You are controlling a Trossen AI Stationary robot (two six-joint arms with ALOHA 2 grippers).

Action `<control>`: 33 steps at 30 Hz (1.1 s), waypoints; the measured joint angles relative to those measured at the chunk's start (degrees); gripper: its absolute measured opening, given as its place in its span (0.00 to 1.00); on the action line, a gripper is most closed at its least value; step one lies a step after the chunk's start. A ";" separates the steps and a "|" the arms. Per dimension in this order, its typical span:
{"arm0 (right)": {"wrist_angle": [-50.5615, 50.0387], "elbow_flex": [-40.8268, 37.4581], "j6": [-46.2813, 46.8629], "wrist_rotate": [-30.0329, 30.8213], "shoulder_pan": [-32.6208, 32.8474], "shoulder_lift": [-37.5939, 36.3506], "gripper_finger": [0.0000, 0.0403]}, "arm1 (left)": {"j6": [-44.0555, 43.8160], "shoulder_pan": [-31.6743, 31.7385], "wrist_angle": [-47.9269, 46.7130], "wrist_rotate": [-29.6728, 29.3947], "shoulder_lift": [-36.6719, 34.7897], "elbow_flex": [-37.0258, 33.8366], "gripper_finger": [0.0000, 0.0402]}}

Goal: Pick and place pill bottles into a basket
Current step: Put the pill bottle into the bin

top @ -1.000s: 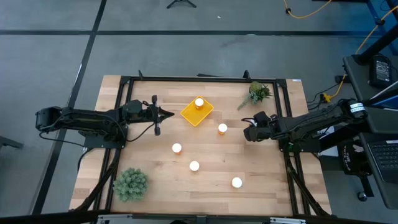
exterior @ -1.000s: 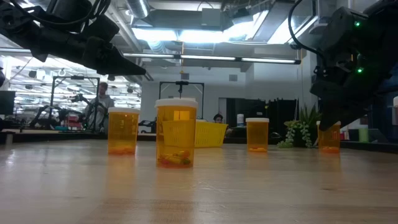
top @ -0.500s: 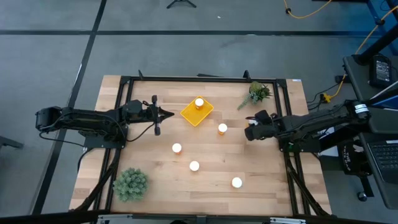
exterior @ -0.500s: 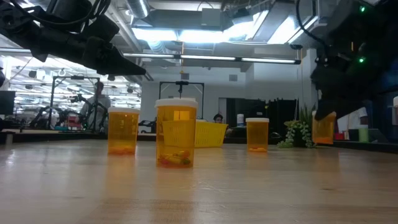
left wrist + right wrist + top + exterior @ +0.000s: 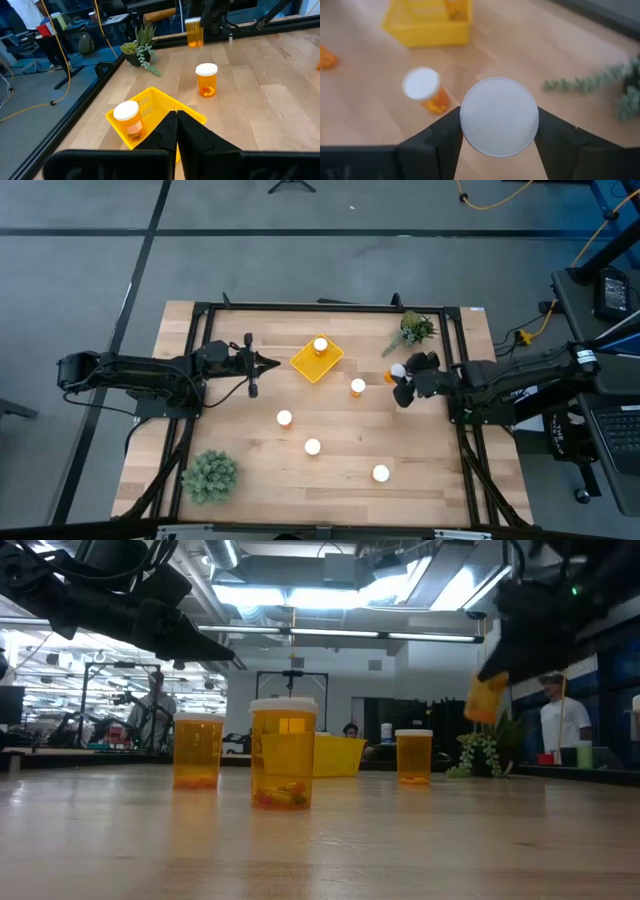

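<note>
My right gripper [image 5: 402,377] is part open around one orange pill bottle with a white cap [image 5: 499,116], held in the air to the right of the yellow basket [image 5: 317,359]. One bottle [image 5: 320,345] stands inside the basket. Another bottle [image 5: 357,386] stands on the table between the basket and my right gripper. Three more bottles [image 5: 284,418] [image 5: 312,446] [image 5: 380,473] stand farther toward the near edge. My left gripper [image 5: 265,363] is shut and empty, hovering just left of the basket, which shows beyond its fingers in the left wrist view [image 5: 150,112]. My right gripper pinches the bottle between its two fingers [image 5: 445,140], one on each side of the bottle just below the cap's rim [image 5: 470,135]. The fingers come from the table's right side. The bottle [image 5: 487,697] hangs clear of the table, slightly tilted.
A trailing green plant [image 5: 412,331] sits at the far right, just behind my right gripper. A round bushy plant [image 5: 209,475] sits at the near left corner. A black frame [image 5: 330,308] runs along the table's edges. People stand in the room beyond the table [image 5: 560,720].
My right gripper has risen and gone a little toward the far edge, carrying its bottle. The bottle stood on the table a second ago and now hangs well clear of it, slightly tipped.
</note>
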 joint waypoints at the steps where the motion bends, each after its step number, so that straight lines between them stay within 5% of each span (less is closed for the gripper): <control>1: 0.03 1.12 -1.54 0.01 0.00 0.14 0.53 | 0.00 0.01 0.00 0.00 0.00 0.00 0.01; 13: 2.96 6.99 -16.04 -2.43 0.00 2.82 0.53 | 0.00 0.01 0.00 0.01 0.00 0.00 0.01; 33: 11.62 6.99 -20.81 -4.42 -1.73 6.36 0.53 | -2.17 0.00 -0.03 0.01 0.00 0.00 0.01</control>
